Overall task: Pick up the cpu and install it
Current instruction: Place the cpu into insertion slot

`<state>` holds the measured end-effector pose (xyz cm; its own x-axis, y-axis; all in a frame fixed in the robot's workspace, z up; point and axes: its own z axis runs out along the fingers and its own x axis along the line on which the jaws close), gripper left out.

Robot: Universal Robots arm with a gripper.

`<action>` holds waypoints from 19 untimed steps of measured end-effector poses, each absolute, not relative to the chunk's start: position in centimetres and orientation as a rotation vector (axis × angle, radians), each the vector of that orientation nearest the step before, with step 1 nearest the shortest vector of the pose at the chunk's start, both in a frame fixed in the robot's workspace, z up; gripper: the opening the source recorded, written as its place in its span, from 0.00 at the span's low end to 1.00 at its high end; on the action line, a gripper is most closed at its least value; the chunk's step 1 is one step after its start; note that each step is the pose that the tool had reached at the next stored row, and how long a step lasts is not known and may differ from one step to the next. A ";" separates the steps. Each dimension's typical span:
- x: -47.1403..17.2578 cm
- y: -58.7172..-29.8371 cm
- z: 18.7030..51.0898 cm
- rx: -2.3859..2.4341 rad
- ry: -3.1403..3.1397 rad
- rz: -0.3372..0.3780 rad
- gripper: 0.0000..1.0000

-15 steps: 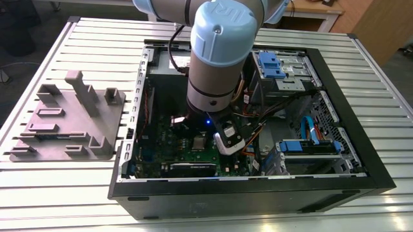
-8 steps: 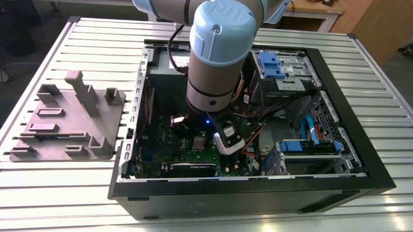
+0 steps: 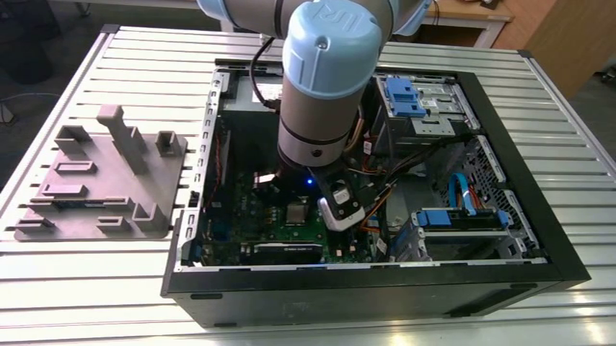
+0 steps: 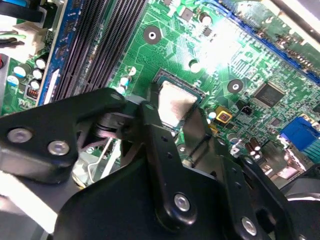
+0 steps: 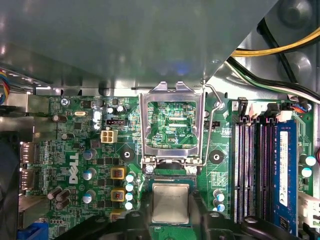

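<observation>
The cpu [image 5: 170,202] is a small silver-grey square lying in the socket of the green motherboard [image 5: 75,150], inside the open black computer case [image 3: 520,216]. In both wrist views my gripper [image 5: 170,212] straddles it, with a black finger against each of two opposite edges [image 4: 150,120], so it looks shut on the chip. The socket's metal load plate [image 5: 172,125] stands flipped open just beyond the chip, its lever [image 5: 212,130] raised. In the exterior view the arm hangs over the board and the cpu [image 3: 296,213] shows as a pale square beneath the wrist.
A grey plastic tray [image 3: 97,187] with upright posts sits on the slatted table at the exterior view's left. Memory slots [image 5: 260,170] run beside the socket. Cables [image 3: 414,166], blue drive brackets [image 3: 405,97] and the case walls crowd the arm.
</observation>
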<state>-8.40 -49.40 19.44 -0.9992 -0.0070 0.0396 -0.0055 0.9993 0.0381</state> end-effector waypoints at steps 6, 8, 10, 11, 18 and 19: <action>-8.4 -49.4 19.2 0.010 -3.101 -0.058 0.47; -8.4 -49.4 19.2 0.010 -3.101 -0.058 0.47; -8.4 -49.4 19.2 0.010 -3.101 -0.058 0.47; -8.4 -49.4 19.2 0.010 -3.101 -0.058 0.47; -8.4 -49.4 19.2 0.010 -3.101 -0.058 0.40; -8.4 -49.4 19.2 0.010 -3.101 -0.058 0.40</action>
<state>-8.41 -49.40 19.16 -0.9992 -0.0069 0.0397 -0.0054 0.9993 0.0374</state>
